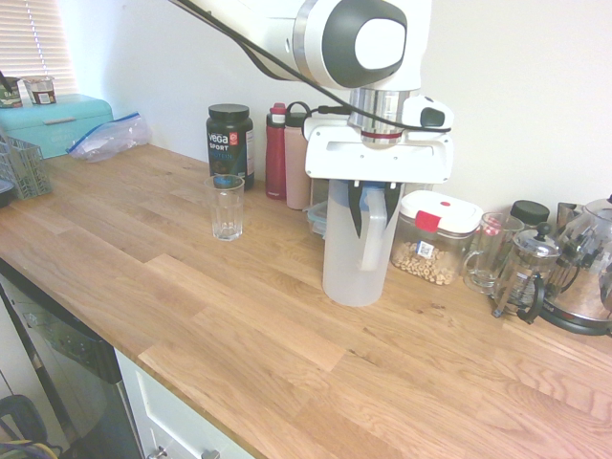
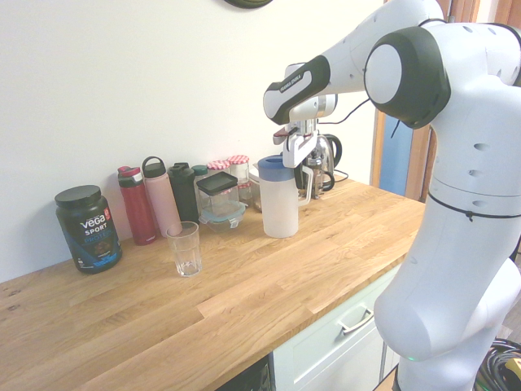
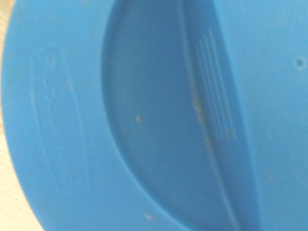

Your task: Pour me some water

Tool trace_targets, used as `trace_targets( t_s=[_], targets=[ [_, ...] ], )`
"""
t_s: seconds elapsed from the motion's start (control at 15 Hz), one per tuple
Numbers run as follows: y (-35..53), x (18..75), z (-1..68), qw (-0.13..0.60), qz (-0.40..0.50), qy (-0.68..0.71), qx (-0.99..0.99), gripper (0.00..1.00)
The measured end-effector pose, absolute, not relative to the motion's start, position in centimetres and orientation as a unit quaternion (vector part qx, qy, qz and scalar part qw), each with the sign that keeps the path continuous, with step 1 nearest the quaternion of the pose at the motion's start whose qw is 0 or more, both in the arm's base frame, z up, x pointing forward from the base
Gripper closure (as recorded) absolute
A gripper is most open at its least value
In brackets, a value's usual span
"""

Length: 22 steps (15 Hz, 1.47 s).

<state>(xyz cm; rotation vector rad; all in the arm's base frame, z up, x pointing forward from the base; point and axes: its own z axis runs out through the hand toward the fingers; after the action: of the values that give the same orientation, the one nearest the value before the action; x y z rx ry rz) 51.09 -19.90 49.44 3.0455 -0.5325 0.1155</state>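
Observation:
A tall frosted pitcher [image 1: 354,263] [image 2: 279,210] with a blue lid [image 3: 144,115] stands upright on the wooden counter [image 1: 239,316], side handle towards the first exterior camera. Any water inside does not show through its cloudy wall. My gripper [image 1: 376,206] [image 2: 303,156] comes down from above and is shut on the top of the handle, one dark finger [image 1: 359,212] showing on each side of it. The lid fills the wrist view. An empty clear glass [image 1: 227,207] [image 2: 186,248] stands apart from the pitcher, further along the counter.
Along the wall stand a black protein tub [image 1: 229,143], drink bottles [image 1: 277,151], a snack container with a red-clipped lid [image 1: 435,239], a glass mug [image 1: 490,251], a French press [image 1: 521,273] and a steel kettle [image 1: 585,277]. A teal bread box [image 1: 57,120] sits at the far end.

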Motion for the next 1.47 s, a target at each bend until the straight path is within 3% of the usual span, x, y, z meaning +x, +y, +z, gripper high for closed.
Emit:
trace_targets(
  t_s=[0.47, 0.8, 1.07, 1.47],
  targets=[
    [-20.8, 50.0, 50.6, 0.025, 0.035, -0.177, 0.983, 1.0],
    [-19.5, 45.6, 56.4, 0.024, 0.023, -0.105, 0.994, 1.0],
    [-15.0, 42.6, 60.8, 0.07, 0.002, -0.016, 0.997, 1.0],
    [-8.2, 44.9, 59.8, 0.159, -0.029, 0.056, 0.985, 1.0]
  ],
)
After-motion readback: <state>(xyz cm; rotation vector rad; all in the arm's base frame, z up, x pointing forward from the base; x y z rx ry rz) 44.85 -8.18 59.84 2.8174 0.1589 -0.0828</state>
